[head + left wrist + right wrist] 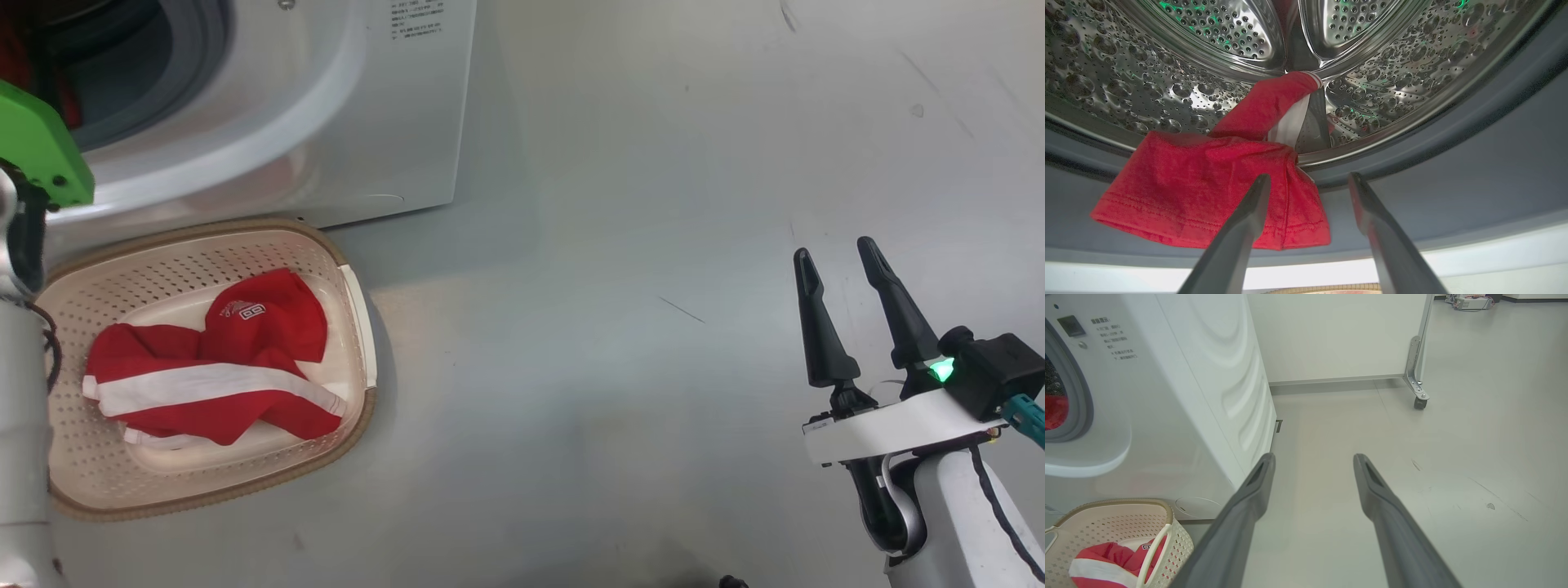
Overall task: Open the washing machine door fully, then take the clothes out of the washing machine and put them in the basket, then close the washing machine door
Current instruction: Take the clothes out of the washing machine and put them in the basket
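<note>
The washing machine (326, 122) stands open at the upper left; the washing machine door is out of view. A red garment (1188, 179) hangs out of the steel drum (1392, 73) over the grey seal (1453, 171). My left gripper (1308, 179) is open just in front of it, its left finger (1241, 228) crossing the cloth's lower hem without pinching it. The cream basket (147, 273) sits on the floor below the machine and holds red clothes with a white stripe (245, 351). My right gripper (834, 249) hovers open over bare floor, far to the right.
My pale left forearm (20, 425) and a green arm part (41, 147) run along the left edge beside the basket. A white wheeled partition with a caster (1419, 402) stands behind the machine (1167, 396). Grey floor (612, 367) spreads right of the basket (1106, 522).
</note>
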Controlling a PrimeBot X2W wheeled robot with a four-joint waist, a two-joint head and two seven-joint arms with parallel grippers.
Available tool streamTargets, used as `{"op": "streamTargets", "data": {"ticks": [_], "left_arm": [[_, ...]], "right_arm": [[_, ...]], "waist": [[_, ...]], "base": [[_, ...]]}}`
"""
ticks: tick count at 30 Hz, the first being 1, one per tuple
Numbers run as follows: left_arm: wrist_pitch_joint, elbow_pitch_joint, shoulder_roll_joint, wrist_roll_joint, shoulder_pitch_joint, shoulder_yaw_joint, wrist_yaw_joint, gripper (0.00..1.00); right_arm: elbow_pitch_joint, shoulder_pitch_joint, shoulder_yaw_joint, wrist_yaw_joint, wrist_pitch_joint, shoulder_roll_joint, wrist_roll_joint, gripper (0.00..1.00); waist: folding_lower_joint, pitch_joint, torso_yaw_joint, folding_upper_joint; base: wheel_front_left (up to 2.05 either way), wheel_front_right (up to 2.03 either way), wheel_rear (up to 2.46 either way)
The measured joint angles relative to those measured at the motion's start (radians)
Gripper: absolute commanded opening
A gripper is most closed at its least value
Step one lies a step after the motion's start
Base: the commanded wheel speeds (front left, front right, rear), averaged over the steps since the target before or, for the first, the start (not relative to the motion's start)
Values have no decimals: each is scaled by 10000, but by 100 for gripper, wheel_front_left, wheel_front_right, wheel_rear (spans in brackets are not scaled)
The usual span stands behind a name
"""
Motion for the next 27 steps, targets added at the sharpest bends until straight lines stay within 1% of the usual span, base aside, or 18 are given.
{"op": "streamTargets", "data": {"ticks": [3,9,16,22,27], "left_arm": [[284,215,130,2,-490,48,56,100],[775,777,142,-6,-1144,94,105,100],[849,1367,196,40,-1455,73,290,100],[754,1758,485,205,-1773,173,483,100],[673,2056,495,232,-1919,178,497,100]], "right_arm": [[-8,-140,0,0,0,15,6,100],[-10,-360,8,0,0,61,77,100],[25,-554,19,0,0,65,77,100],[81,-568,52,0,0,65,77,100],[125,-593,56,0,0,65,77,100]], "waist": [[0,269,-150,0],[1,752,-380,0],[1,1050,-515,0],[0,1137,-555,0],[1,1187,-568,0]], "base": [[0,0,0],[0,0,0],[0,0,0],[0,0,0],[0,0,0]]}}
